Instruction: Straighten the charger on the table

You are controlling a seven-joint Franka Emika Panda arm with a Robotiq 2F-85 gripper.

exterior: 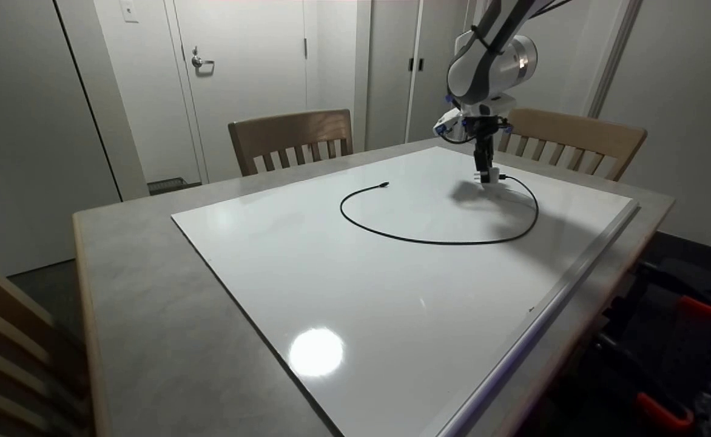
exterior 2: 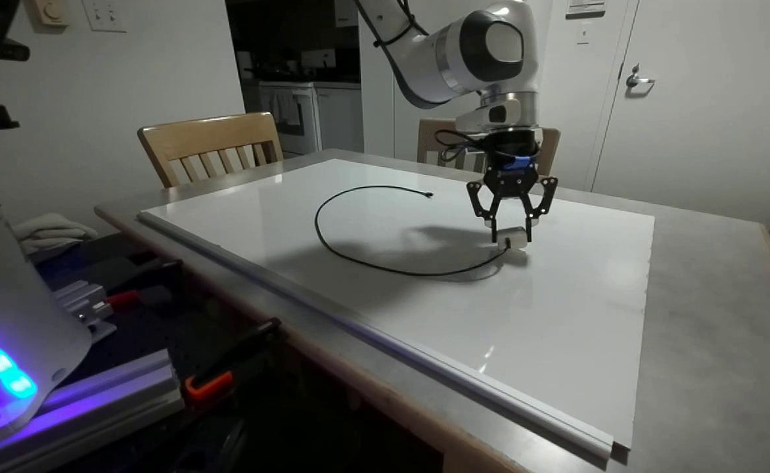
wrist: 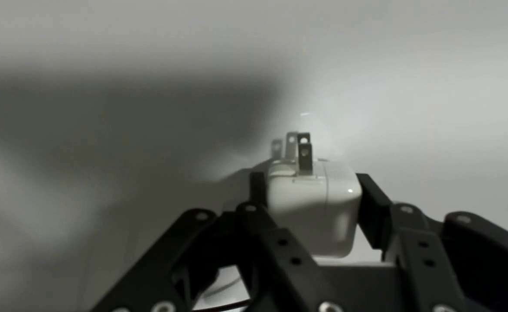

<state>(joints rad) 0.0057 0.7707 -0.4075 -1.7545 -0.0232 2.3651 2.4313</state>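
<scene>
Fingers (wrist: 375,212): pinching the white charger block (wrist: 314,212) by its sides, the prongs (wrist: 305,164) jutting forward past the tips.
Charger block: low over the white top (exterior: 361,303); touching it or just above, I cannot tell.
Cable (exterior: 443,243): black, running from the block in one wide open curve over the white top to its free plug end (exterior: 384,184), nowhere crossing itself.
Straightening: gripped, but the cable is far from straight; my judgement is that the pull and the release remain.
Table (exterior: 149,285): grey rim around the glossy white top, which throws back a round glare (exterior: 316,352).
Room: slat-backed wooden chairs (exterior: 292,130) at the table, a pale door (exterior: 246,91), and, in an exterior view, what seems a stove (exterior 2: 295,133).
</scene>
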